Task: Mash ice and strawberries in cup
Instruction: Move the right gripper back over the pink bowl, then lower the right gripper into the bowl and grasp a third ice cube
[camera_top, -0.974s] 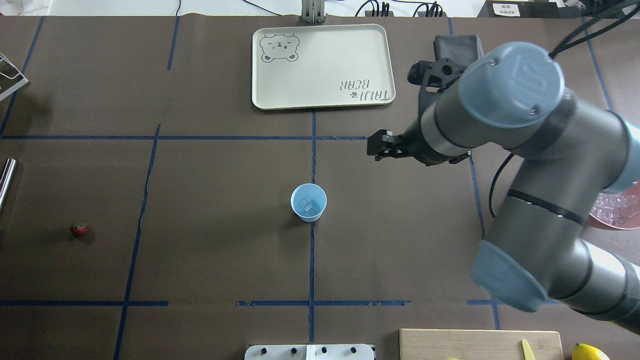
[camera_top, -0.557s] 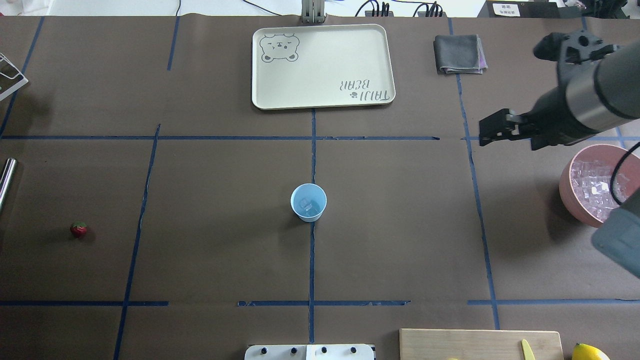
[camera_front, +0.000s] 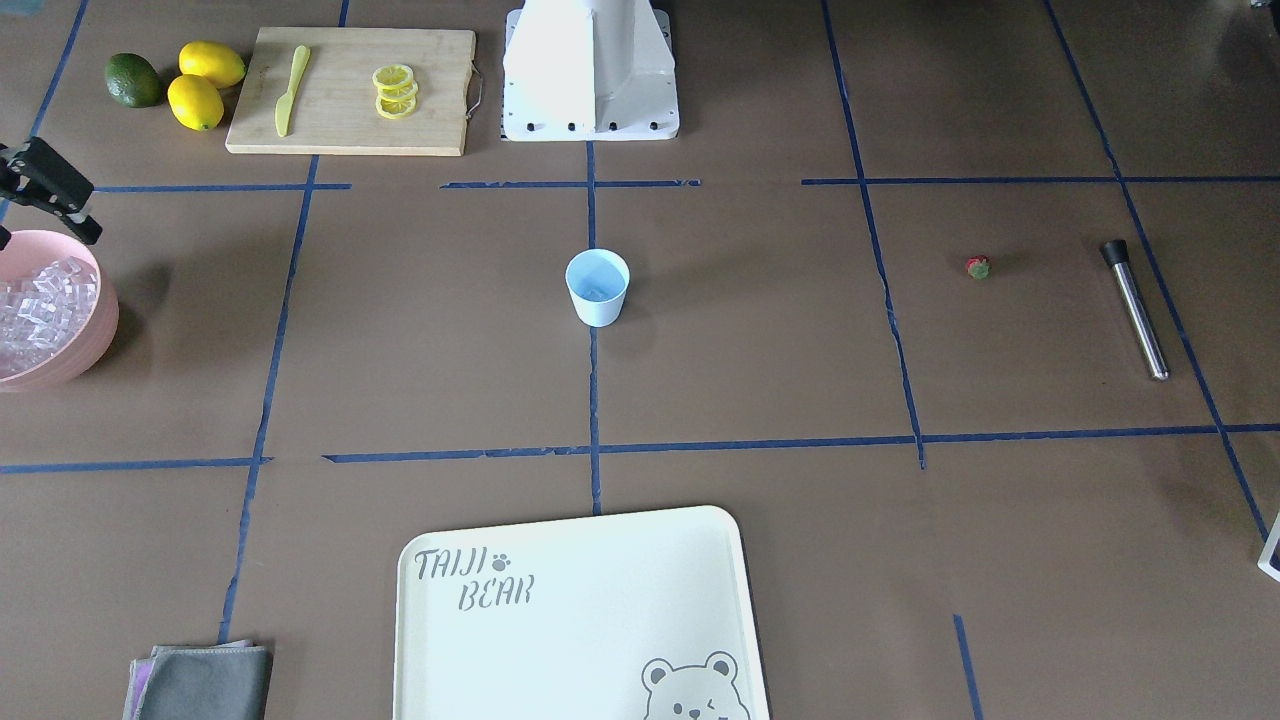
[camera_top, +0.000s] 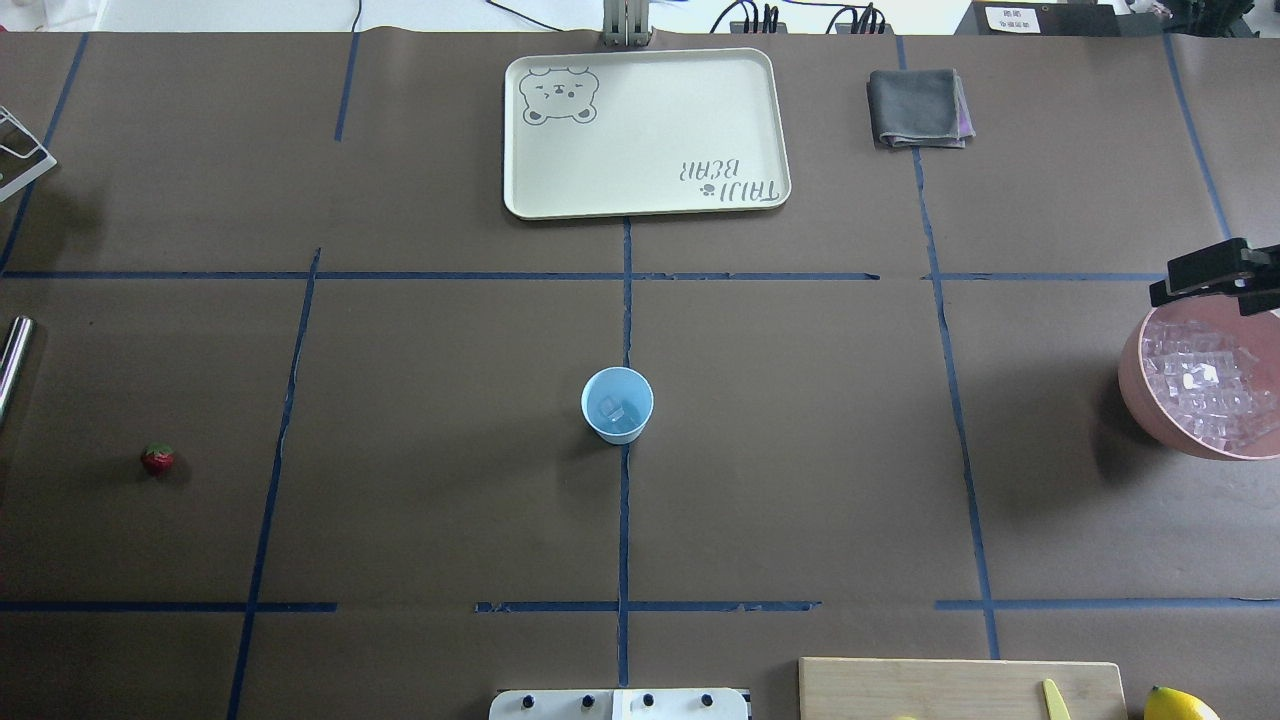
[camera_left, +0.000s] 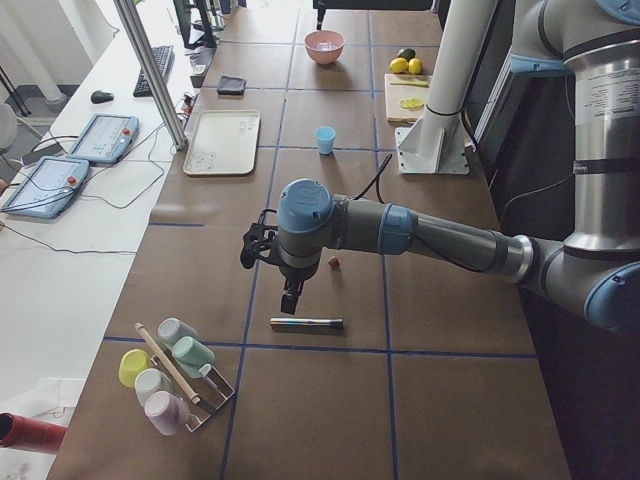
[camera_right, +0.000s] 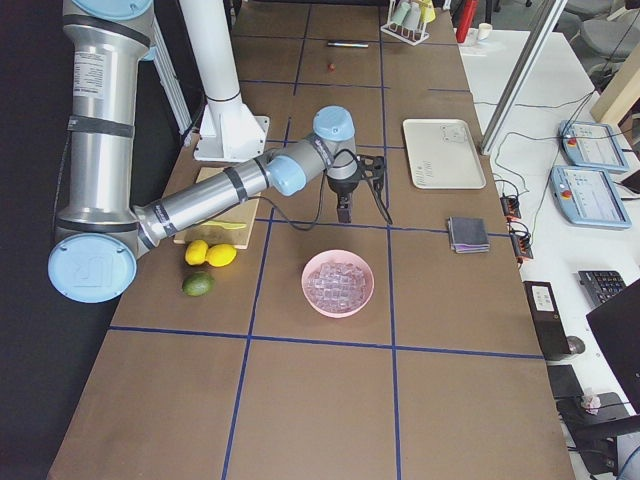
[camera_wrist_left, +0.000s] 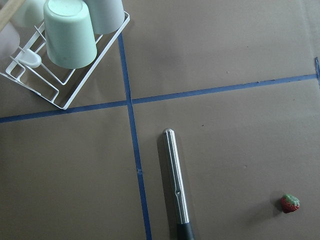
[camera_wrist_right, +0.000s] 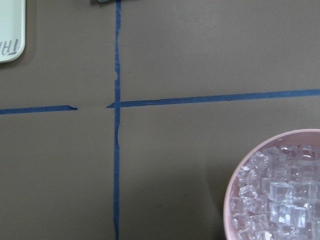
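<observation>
A long worktop (camera_top: 800, 450) papered in brown, cut into squares by blue tape lines (camera_top: 624, 500). Along the worktop's side away from the robot runs a white desk (camera_left: 60, 250) — carrying two touch-screen pendants (camera_left: 45, 185) and a mouse (camera_left: 100, 97). An aluminium post (camera_left: 170, 115) rises between worktop and desk. Light is even, shadows soft.

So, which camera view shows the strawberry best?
The left wrist view: the strawberry is nearest there, its red body and green top clear, lying apart from the metal rod. The overhead and front views show a small red dot; the side views only a speck; the right wrist view, nothing.
</observation>
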